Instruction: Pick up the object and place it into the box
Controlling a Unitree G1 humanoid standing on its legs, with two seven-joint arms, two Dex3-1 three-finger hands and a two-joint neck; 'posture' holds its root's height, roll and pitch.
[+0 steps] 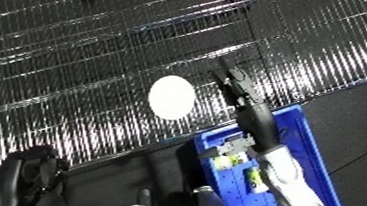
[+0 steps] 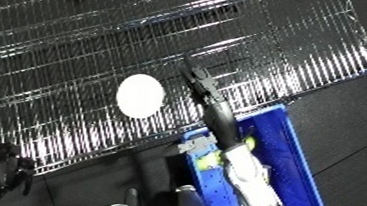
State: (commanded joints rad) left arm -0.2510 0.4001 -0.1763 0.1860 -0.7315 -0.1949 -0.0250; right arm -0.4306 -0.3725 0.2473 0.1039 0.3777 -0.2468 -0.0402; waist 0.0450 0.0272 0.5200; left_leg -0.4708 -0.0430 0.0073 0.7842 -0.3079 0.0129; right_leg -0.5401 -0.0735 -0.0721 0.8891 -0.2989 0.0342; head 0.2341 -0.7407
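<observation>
The blue bin [image 1: 316, 147] lies at the lower right on a dark surface, and the whole view is strongly tilted. My right forearm [image 1: 287, 180] reaches up across the bin. My right hand [image 1: 250, 111] is black and stretches past the bin's far rim toward a wire mesh, with its fingers straight and nothing seen in them. Small yellow-green pieces [image 2: 249, 142] show beside the wrist inside the bin; I cannot tell what they are. A dark rounded shape [image 1: 30, 177] at the lower left edge may be my left hand.
Shiny wire mesh [image 1: 94, 47] fills the upper part of the view, just beyond the bin. A white oval patch [image 1: 171, 97] shows on it, left of my right hand. Dark floor [image 1: 349, 108] lies to the right of the bin.
</observation>
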